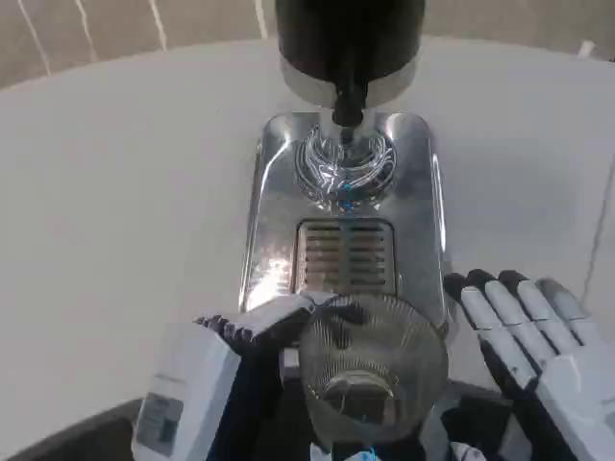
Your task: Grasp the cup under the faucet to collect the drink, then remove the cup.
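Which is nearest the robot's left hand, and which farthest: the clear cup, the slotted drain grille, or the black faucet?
From the left hand:
1. Clear cup, gripped by the hand, bottom centre.
2. Drain grille, just beyond the cup, mid-tray.
3. Black faucet, at the top, farthest.

Left hand (226,370): white, boxy back panel carrying a small grey rectangular label; fingers black with white segments. Right hand (538,360): white plated fingers, glossy, with black sides and black joints between the plates. Black parts show between the two hands at the lower edge.
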Motion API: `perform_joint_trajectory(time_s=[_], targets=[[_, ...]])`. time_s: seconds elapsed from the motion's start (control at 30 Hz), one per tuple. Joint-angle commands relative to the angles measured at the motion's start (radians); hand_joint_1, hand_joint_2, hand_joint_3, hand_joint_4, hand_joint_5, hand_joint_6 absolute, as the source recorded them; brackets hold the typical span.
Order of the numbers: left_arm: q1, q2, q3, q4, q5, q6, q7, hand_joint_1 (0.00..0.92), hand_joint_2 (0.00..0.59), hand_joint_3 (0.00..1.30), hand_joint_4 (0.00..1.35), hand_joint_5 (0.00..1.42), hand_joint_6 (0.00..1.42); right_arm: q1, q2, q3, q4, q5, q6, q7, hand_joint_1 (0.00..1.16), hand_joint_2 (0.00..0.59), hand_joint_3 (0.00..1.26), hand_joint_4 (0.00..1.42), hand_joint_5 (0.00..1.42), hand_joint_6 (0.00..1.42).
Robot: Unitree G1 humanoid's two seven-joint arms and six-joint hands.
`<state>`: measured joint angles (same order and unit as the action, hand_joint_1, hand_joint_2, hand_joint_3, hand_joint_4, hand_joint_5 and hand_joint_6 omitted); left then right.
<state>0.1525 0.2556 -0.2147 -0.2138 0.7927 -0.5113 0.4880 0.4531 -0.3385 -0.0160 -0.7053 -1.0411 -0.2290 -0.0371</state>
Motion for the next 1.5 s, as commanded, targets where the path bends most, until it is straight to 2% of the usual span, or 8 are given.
perform_joint_trajectory(time_s=[0.03, 0.37, 0.57, 0.77, 0.9, 1.13, 1.5], targets=[[-0.002, -0.015, 0.007, 0.008, -0.025, 0.001, -0.011, 0.672, 0.077, 1.1, 1.25, 1.34, 1.42, 0.002, 0.017, 0.011, 0.0, -0.005, 0.008, 0.005, 0.35, 0.536, 0.0, 0.0, 0.0, 0.0], [-0.029, -0.048, 0.013, 0.023, -0.018, 0.02, -0.025, 0.67, 0.077, 1.1, 1.25, 1.34, 1.42, 0.012, 0.019, 0.015, 0.005, -0.003, 0.012, 0.003, 0.35, 0.539, 0.0, 0.0, 0.0, 0.0], [-0.142, -0.098, 0.013, 0.126, 0.009, 0.084, 0.009, 0.67, 0.077, 1.1, 1.25, 1.34, 1.42, 0.029, 0.048, 0.003, -0.003, -0.002, 0.04, -0.008, 0.36, 0.539, 0.0, 0.0, 0.0, 0.0], [-0.29, -0.133, 0.012, 0.291, 0.005, 0.14, 0.067, 0.67, 0.077, 1.1, 1.25, 1.34, 1.42, -0.013, 0.068, 0.017, -0.014, -0.024, 0.082, 0.03, 0.39, 0.547, 0.0, 0.0, 0.0, 0.0], [-0.404, -0.14, 0.013, 0.424, -0.016, 0.159, 0.105, 0.67, 0.077, 1.1, 1.25, 1.34, 1.42, -0.017, 0.083, 0.018, -0.046, -0.044, 0.107, 0.053, 0.4, 0.546, 0.0, 0.0, 0.0, 0.0], [-0.58, -0.129, 0.011, 0.637, -0.048, 0.158, 0.151, 0.674, 0.079, 1.1, 1.25, 1.34, 1.42, 0.046, 0.105, 0.021, -0.097, -0.072, 0.109, 0.055, 0.4, 0.545, 0.0, 0.0, 0.0, 0.0], [-0.73, -0.117, -0.02, 0.852, -0.063, 0.144, 0.205, 0.678, 0.081, 1.1, 1.26, 1.34, 1.42, 0.073, 0.12, 0.013, -0.114, -0.08, 0.109, 0.057, 0.41, 0.544, 0.0, 0.0, 0.0, 0.0]])
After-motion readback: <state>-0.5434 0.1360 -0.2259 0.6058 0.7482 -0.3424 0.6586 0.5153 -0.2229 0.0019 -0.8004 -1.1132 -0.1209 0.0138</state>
